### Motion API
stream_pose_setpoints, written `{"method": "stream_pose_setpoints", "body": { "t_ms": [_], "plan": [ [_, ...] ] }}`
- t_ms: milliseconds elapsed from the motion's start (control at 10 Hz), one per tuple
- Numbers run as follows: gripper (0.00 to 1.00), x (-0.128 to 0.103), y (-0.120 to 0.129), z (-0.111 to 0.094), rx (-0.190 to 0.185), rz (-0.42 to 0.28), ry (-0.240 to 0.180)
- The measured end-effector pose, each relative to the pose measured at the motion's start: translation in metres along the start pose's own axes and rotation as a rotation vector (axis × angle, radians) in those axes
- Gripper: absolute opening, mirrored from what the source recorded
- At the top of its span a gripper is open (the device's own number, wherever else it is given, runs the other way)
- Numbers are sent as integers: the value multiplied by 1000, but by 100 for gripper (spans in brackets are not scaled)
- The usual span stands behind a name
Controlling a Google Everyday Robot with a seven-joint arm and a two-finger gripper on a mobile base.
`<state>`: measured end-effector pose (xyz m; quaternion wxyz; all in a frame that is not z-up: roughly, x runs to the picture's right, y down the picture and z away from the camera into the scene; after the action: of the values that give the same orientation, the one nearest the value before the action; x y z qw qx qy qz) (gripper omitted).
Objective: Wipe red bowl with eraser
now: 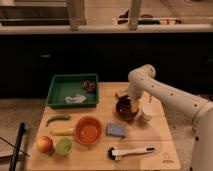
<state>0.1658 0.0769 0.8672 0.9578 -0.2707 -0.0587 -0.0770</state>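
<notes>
Tan eraser (120,93): small block, we read it on far side of table (167,142), just behind dark bowl (125,108). Gripper (133,103) hangs over dark bowl's right rim. We can't tell how wide it stands or whether it holds anything. Red bowl (88,131) sits front-left, apart from both. Our call: get eraser flat in grip, lift clear of dark rim, then sweep inside red bowl. Tight spots: white cup (147,113) just right of gripper, sponge (116,130) beside red bowl. Open room: table's right-front corner.
</notes>
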Motion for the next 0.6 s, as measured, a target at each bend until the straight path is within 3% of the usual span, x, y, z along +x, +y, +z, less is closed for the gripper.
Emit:
{"method": "stream_pose_setpoints", "body": {
  "t_ms": [600],
  "plan": [
    [80, 3, -31, -28, 2, -63, -12]
  ]
}}
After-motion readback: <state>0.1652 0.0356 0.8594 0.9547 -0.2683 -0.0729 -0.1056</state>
